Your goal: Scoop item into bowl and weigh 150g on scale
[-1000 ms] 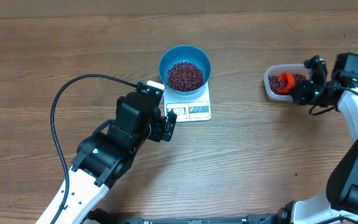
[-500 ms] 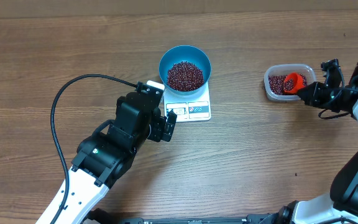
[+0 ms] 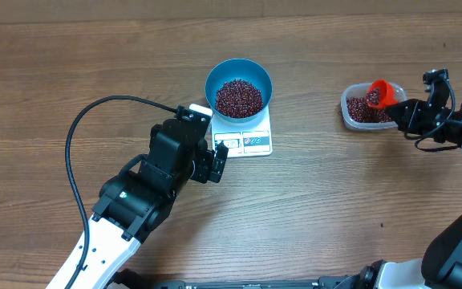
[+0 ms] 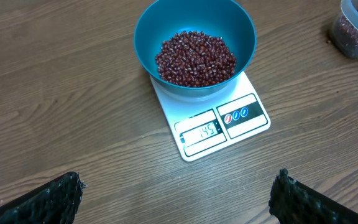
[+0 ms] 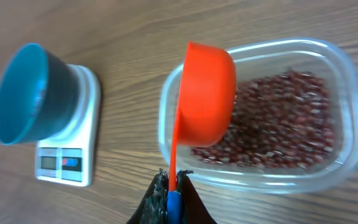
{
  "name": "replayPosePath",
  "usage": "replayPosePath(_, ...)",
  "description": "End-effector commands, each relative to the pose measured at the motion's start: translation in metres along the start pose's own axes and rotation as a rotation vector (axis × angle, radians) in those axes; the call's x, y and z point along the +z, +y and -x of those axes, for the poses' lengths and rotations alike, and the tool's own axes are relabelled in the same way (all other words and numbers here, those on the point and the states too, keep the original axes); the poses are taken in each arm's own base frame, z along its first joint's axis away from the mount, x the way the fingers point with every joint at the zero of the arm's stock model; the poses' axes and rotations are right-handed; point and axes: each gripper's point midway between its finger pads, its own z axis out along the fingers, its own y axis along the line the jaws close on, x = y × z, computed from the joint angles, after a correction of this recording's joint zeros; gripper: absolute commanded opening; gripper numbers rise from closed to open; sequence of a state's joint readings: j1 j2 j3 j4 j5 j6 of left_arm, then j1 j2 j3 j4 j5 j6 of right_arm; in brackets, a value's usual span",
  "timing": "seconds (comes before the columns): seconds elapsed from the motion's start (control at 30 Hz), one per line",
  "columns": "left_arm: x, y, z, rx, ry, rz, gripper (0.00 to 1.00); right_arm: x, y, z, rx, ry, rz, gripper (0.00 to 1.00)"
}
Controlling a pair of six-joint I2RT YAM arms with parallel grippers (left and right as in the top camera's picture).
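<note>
Wooden table (image 3: pixel 54 64) — right pincer (image 5: pixel 169 194) grips orange scoop (image 5: pixel 207 87).

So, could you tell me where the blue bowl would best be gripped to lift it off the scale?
Probably the rim of the blue bowl, from straight above, one finger inside and one outside. It stands upright on the scale, its walls flare, so a side grip could slip, and the beans lie low, leaving the upper wall bare.

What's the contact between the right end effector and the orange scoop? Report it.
Touching. In the right wrist view, the right end effector pinches the thin handle of the orange scoop, with no gap visible.
</note>
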State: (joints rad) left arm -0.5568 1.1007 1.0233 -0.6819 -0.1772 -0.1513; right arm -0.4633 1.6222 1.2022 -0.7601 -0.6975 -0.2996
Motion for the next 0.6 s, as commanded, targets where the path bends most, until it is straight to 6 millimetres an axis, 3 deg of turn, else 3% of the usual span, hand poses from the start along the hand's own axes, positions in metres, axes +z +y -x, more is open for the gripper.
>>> replayPosePath(0.0, 0.002, 0.0, -0.001, 0.002, 0.004, 0.01, 0.99, -0.011, 0.028, 0.013, -0.018, -0.055, 0.13, 0.04)
replayPosePath(0.57, 0.002, 0.0, -0.001, 0.002, 0.004, 0.01, 0.99, -0.015, 0.073, 0.013, 0.074, -0.051, 0.365, 0.04)
